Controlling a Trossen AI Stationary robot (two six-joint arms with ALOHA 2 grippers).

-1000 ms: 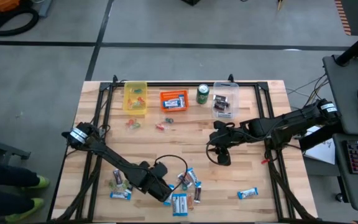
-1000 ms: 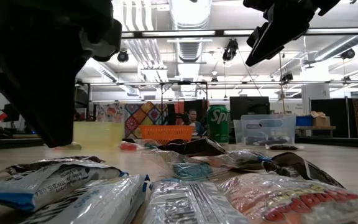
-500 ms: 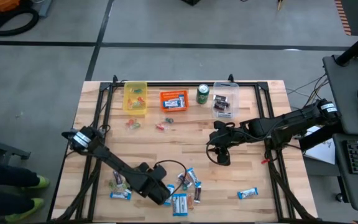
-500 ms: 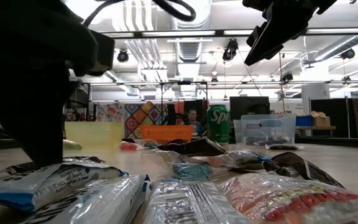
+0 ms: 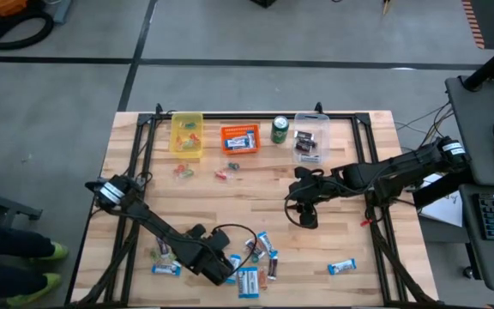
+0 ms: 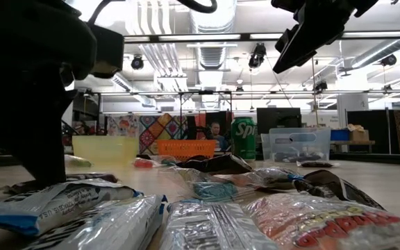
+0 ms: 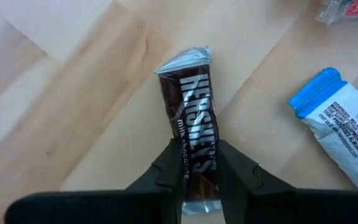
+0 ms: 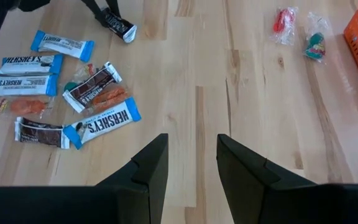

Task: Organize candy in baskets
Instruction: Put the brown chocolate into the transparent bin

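Observation:
My left gripper (image 7: 201,165) is down at the table's near side (image 5: 219,268), shut on a dark brown chocolate bar (image 7: 191,106) at the left edge of a loose pile of candy (image 5: 257,256). The right wrist view shows this gripper and its bar (image 8: 120,27) from afar. My right gripper (image 8: 191,162) hangs open above the table's middle right (image 5: 304,215), holding nothing. The yellow basket (image 5: 186,135), orange basket (image 5: 239,138) and clear basket (image 5: 310,137) stand in a row along the far edge. My left gripper pinches the chocolate bar between its two fingers, one on each long side (image 7: 199,155), near the end closest to the wrist. The fingers come down from above and lie across the bar's width. The bar lies flat on the table.
A green soda can (image 5: 280,130) stands between the orange and clear baskets. Small sweets (image 5: 221,173) lie in front of the baskets. Blue-and-white bars lie at the near left (image 5: 165,267) and near right (image 5: 342,267). Bare wood spans the table's middle.
My left gripper has gone a little toward the table's left edge and come down onto the table at the left side of the candy pile. My right gripper has kept still.

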